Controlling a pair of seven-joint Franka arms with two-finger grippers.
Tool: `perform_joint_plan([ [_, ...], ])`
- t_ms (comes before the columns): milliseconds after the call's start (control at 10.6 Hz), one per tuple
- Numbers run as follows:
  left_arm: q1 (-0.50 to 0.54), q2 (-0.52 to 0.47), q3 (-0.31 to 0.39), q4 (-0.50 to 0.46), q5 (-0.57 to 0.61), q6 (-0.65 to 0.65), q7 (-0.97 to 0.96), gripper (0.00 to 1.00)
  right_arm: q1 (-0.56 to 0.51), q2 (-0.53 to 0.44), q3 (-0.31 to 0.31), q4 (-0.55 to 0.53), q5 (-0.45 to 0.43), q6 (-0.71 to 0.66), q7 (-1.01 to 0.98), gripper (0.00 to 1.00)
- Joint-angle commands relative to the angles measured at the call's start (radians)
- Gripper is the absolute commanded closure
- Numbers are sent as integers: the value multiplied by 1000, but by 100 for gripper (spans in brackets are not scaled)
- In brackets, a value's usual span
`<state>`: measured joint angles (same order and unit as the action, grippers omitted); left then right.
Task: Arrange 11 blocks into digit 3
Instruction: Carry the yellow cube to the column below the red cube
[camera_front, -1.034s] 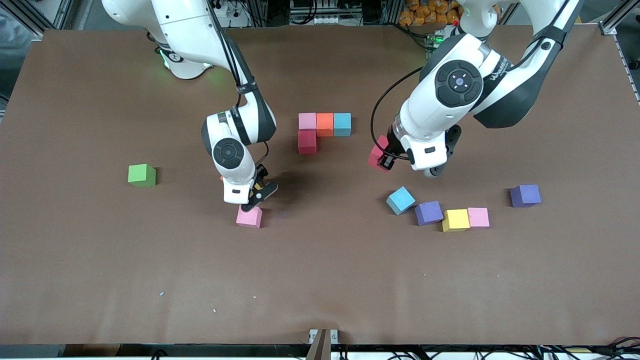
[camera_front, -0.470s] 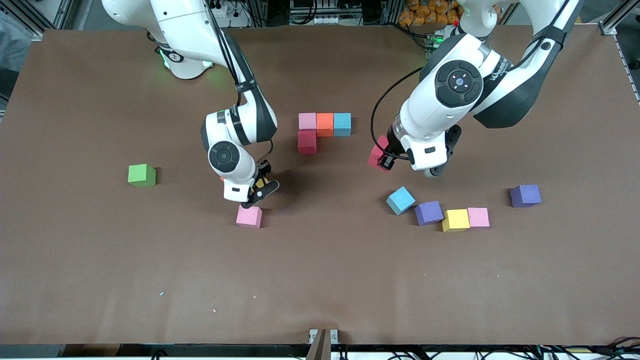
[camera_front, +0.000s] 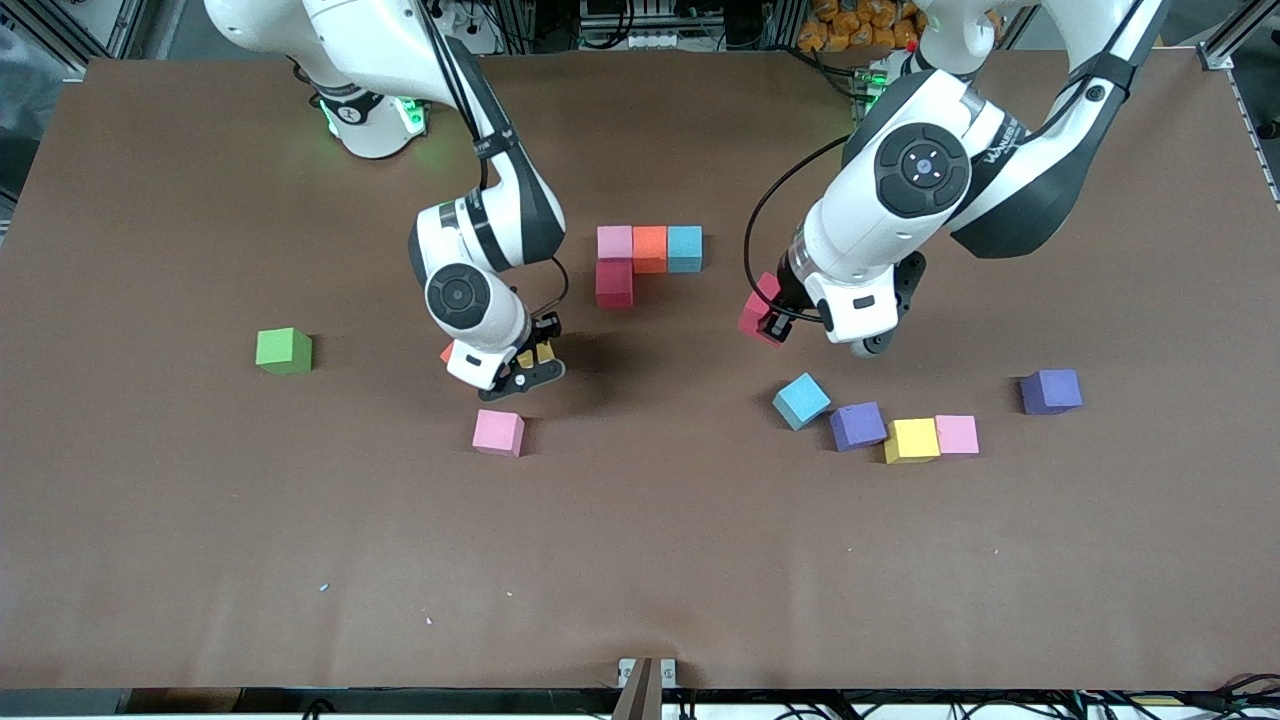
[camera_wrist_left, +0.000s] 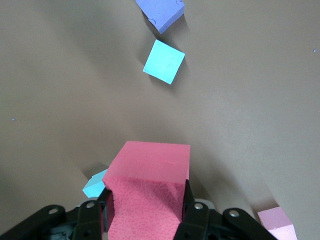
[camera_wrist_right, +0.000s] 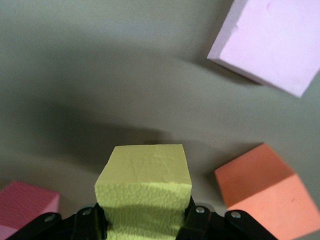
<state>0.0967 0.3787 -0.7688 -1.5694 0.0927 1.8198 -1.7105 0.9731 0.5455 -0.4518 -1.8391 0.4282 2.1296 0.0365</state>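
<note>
The digit 3 has only four blocks, at mid-counter. The right gripper has just clenched its fingers on a yellow block and lifted from beside the pink block. The left gripper keeps grasping a red block.

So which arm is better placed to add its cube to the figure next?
Probably the right: its end effector, shut on a yellow foam cube, is over the table near the dark red cube. The left end effector, gripping a red cube, looks slightly farther off.
</note>
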Motion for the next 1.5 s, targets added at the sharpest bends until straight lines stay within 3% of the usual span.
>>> perform_joint_plan([
  [0,4,0,-3,15,-18,-20,15,100,50,-32,2,-9,9,3,185,100],
  [376,4,0,-3,15,-16,-20,15,100,122,-24,4,9,9,88,448,100],
  [846,6,0,-3,17,-18,-20,18,100,137,10,10,40,20,119,557,100],
  [1410,6,2,-1,28,-22,-20,20,100,173,50,27,31,53,178,496,100],
])
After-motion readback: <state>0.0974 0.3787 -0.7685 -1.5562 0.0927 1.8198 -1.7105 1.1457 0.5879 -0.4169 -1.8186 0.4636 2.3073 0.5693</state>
